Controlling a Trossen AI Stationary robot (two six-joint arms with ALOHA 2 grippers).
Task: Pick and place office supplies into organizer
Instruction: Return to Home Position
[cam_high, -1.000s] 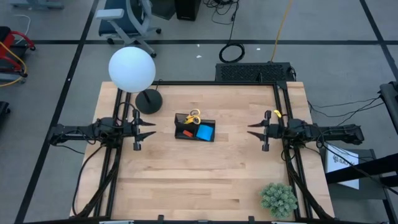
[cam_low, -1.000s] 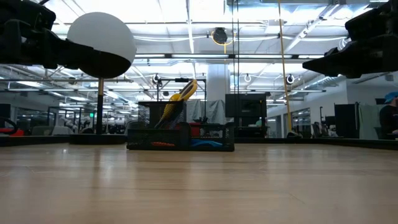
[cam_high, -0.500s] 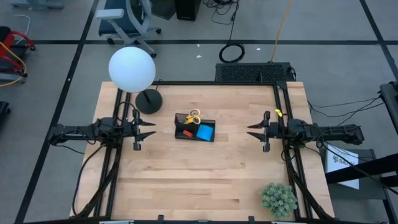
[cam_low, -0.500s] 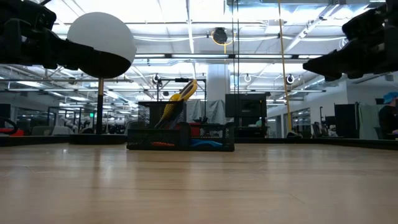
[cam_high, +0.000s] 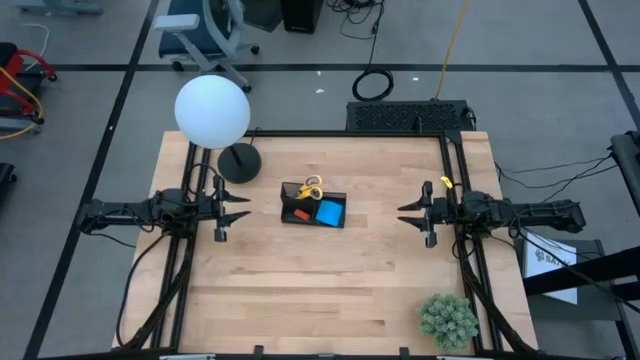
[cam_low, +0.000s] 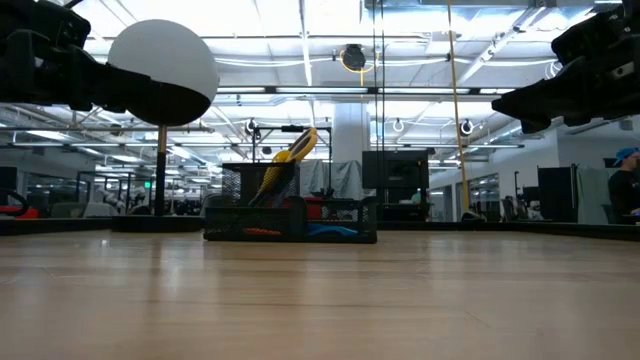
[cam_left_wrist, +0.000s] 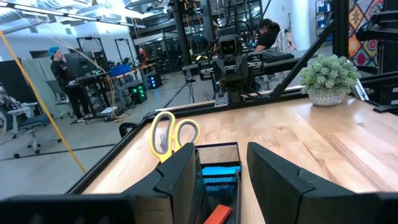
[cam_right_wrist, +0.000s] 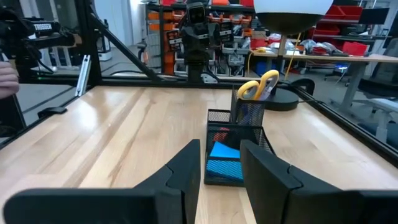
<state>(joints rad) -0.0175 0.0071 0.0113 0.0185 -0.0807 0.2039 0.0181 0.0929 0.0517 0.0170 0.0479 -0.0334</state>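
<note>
The black mesh organizer (cam_high: 314, 207) stands at the table's middle. Yellow-handled scissors (cam_high: 312, 186) stand upright in its tall cup, handles up (cam_low: 290, 155). A blue pad (cam_high: 330, 212) and a small red piece (cam_high: 299, 214) lie in its low compartments. My left gripper (cam_high: 249, 207) hovers left of the organizer, level and pointing at it, open with nothing between its fingers (cam_left_wrist: 221, 168). My right gripper (cam_high: 401, 214) hovers right of the organizer, also level, open and empty (cam_right_wrist: 221, 155).
A lamp with a white globe (cam_high: 212, 110) and a black round base (cam_high: 239, 162) stands at the far left. A green plant ball (cam_high: 447, 320) sits at the near right corner. Bare wood lies all around the organizer. People show in the room beyond the table.
My right gripper has rolled a little about the line it points along, without leaving its place. The organizer and its contents have not moved.
</note>
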